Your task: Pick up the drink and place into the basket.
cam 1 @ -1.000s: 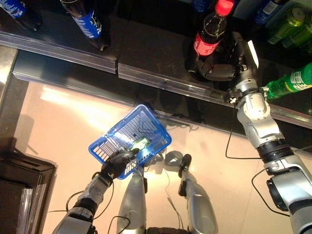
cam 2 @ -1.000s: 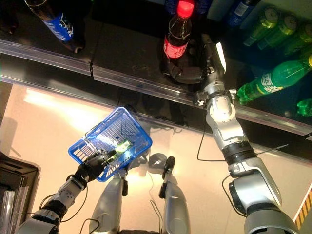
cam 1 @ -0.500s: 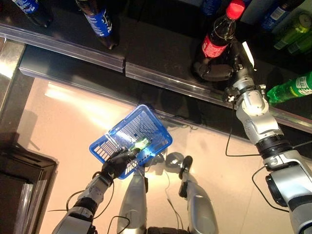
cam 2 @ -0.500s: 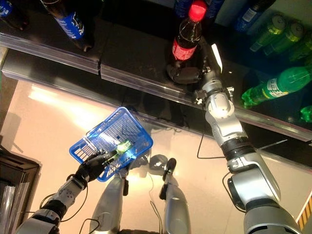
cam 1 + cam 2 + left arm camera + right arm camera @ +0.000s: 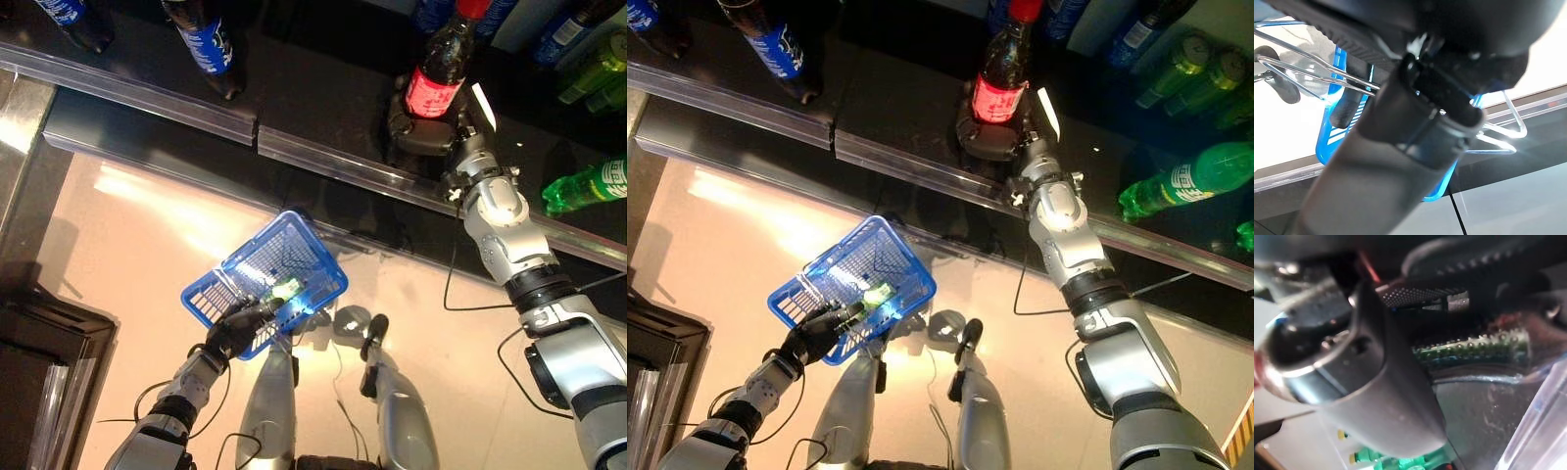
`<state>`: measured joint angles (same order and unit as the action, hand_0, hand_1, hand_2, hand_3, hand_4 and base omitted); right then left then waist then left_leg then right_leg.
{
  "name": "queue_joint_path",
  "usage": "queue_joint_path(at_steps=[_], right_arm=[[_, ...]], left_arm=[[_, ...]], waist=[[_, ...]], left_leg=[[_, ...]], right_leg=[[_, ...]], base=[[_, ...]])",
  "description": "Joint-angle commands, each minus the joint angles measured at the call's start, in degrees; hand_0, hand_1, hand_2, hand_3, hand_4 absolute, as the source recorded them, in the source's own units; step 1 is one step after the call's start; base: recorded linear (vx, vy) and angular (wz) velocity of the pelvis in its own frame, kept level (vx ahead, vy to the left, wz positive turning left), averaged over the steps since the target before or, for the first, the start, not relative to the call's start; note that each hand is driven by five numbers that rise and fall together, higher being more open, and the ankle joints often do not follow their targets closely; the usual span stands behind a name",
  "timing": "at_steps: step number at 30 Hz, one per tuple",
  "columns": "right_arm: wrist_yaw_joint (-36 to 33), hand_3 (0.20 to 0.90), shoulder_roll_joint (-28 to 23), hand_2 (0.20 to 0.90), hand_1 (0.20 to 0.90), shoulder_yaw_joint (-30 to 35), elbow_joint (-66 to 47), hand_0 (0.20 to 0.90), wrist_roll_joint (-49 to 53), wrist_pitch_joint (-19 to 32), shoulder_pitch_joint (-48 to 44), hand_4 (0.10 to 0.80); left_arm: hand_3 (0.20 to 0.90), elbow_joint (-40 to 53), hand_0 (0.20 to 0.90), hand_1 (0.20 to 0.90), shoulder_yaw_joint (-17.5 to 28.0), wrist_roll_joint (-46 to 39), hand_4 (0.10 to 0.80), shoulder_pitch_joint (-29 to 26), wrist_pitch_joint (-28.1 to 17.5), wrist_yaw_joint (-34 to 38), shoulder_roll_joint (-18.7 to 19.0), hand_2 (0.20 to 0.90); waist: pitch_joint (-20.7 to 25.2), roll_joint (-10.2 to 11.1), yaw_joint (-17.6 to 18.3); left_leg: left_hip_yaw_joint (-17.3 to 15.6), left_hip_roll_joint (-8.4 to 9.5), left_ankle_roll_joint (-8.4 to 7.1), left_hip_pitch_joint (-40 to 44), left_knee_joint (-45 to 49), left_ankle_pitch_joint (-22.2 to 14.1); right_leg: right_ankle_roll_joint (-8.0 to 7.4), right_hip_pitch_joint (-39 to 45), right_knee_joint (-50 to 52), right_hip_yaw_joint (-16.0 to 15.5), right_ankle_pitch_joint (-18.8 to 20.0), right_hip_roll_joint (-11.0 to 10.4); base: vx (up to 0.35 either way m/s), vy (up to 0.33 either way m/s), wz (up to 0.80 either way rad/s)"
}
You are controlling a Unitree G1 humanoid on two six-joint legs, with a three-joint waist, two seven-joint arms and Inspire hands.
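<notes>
Left eye view shows the right hand (image 5: 428, 130) up on the dark shelf (image 5: 313, 108), its fingers curled round the base of a cola bottle (image 5: 437, 70) with a red label that stands upright there. Grasping looks like the step in hand; the bottle is not yet lifted clear. Lower left, the left hand (image 5: 232, 333) has its fingers closed on the wire handle of the blue basket (image 5: 266, 282), which hangs tilted over the floor with a small green item inside. Next, the bottle must clear the shelf's front rail and travel down to the basket.
</notes>
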<state>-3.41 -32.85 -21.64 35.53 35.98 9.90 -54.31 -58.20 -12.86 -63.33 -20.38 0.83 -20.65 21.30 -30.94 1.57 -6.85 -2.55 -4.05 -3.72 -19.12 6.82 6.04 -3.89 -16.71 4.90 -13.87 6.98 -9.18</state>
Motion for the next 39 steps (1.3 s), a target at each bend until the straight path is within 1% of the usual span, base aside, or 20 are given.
queue_joint_path(at_steps=[1, 5, 11, 16, 20, 26, 31, 33, 39], right_arm=[[1.2, 0.2, -2.6, 0.3, 0.3, -0.5, -2.9, 0.3, 2.0, 4.1, -9.6, 0.1], [1.0, 0.2, -2.1, 0.3, 0.3, -0.5, -3.0, 0.3, 1.2, 4.0, -9.6, 0.1], [0.7, 0.2, -2.2, 0.3, 0.3, -0.3, -4.3, 0.3, 0.0, 4.8, -9.4, 0.1], [-0.2, 0.2, -2.5, 0.3, 0.3, 0.0, -7.5, 0.3, -4.0, 5.5, -7.3, 0.1], [0.8, 0.2, -3.6, 0.3, 0.3, 1.2, -11.6, 0.3, -4.7, 4.6, -2.7, 0.1], [2.0, 0.2, -4.4, 0.3, 0.3, 3.8, -17.3, 0.3, -5.1, 4.1, 6.6, 0.1], [2.8, 0.2, -3.2, 0.3, 0.3, 5.2, -21.9, 0.3, -6.0, 4.4, 13.6, 0.1], [3.4, 0.2, -2.1, 0.3, 0.3, 5.6, -24.4, 0.3, -6.4, 4.0, 16.9, 0.1], [4.6, 0.2, -1.1, 0.3, 0.3, 5.4, -27.5, 0.3, -6.0, 3.8, 19.9, 0.1]], left_arm=[[0.2, 4.7, 0.3, 0.3, -4.2, -1.2, 0.1, 2.7, -0.3, -5.3, -1.0, 0.3], [0.2, 5.0, 0.3, 0.3, -4.4, -1.5, 0.1, 3.0, -0.6, -5.5, -1.3, 0.3], [0.2, 5.5, 0.3, 0.3, -4.3, -2.0, 0.1, 3.2, -1.1, -5.0, -1.5, 0.3], [0.2, 6.1, 0.3, 0.3, -3.6, -2.3, 0.1, 4.4, -1.8, -5.4, -1.5, 0.3], [0.2, 7.4, 0.3, 0.3, -2.3, -2.1, 0.1, 6.8, -2.6, -5.2, -2.0, 0.3], [0.2, 10.4, 0.3, 0.3, -0.6, -0.5, 0.1, 9.9, -2.0, -5.5, -2.7, 0.3], [0.2, 12.9, 0.3, 0.3, 0.1, -0.8, 0.1, 11.6, -2.1, -5.0, -3.5, 0.3], [0.2, 13.8, 0.3, 0.3, 1.1, -0.7, 0.1, 12.6, -2.3, -5.3, -3.9, 0.3], [0.2, 16.1, 0.3, 0.3, 2.2, -1.9, 0.1, 13.8, -3.5, -6.7, -4.5, 0.3]], waist=[[1.9, -3.1, -0.6], [1.7, -3.5, -0.6], [1.8, -3.5, -0.6], [3.0, -3.3, -0.5], [6.4, -2.7, -0.5], [12.6, -1.3, -0.9], [16.8, -0.7, -1.0], [19.5, -0.3, -1.3], [22.1, 0.0, -2.1]], left_leg=[[-0.5, 2.87, 1.7, -0.6, 7.0, -7.3], [-0.5, 3.08, 1.75, -0.6, 6.8, -7.2], [-0.6, 3.16, 1.76, 0.0, 6.0, -7.0], [-1.0, 3.23, 1.54, 2.6, 3.2, -6.4], [-1.9, 2.82, 0.89, 7.1, -1.3, -5.7], [-2.2, 1.92, -0.04, 13.4, -7.1, -4.1], [-2.4, 1.79, -0.24, 17.6, -10.0, -3.5], [-2.4, 1.73, -0.22, 19.8, -10.8, -3.7], [-2.1, 1.66, -0.31, 22.1, -11.5, -4.1]], right_leg=[[-3.27, -1.8, 7.7, -0.6, -6.0, -2.6], [-3.32, -2.0, 7.6, -0.5, -5.8, -2.7], [-3.4, -1.6, 7.2, -0.6, -5.7, -2.7], [-3.61, 0.8, 5.1, -0.6, -5.3, -2.4], [-4.21, 5.4, 1.5, -1.5, -4.7, -2.7], [-4.85, 12.4, -3.3, -3.4, -3.6, -2.6], [-5.08, 16.6, -6.2, -4.5, -2.7, -2.2], [-4.88, 18.8, -6.9, -5.1, -2.9, -1.7], [-4.29, 22.1, -8.1, -6.4, -3.5, -0.7]], base=[[0.0, 0.0, 0.0], [0.0, 0.0, 0.0], [0.0, 0.0, 0.0], [0.0, 0.0, 0.0], [0.047, -0.006, 0.04], [0.107, -0.043, 0.12], [0.096, -0.02, 0.1], [0.138, -0.017, 0.16], [0.05, -0.014, 0.08]])
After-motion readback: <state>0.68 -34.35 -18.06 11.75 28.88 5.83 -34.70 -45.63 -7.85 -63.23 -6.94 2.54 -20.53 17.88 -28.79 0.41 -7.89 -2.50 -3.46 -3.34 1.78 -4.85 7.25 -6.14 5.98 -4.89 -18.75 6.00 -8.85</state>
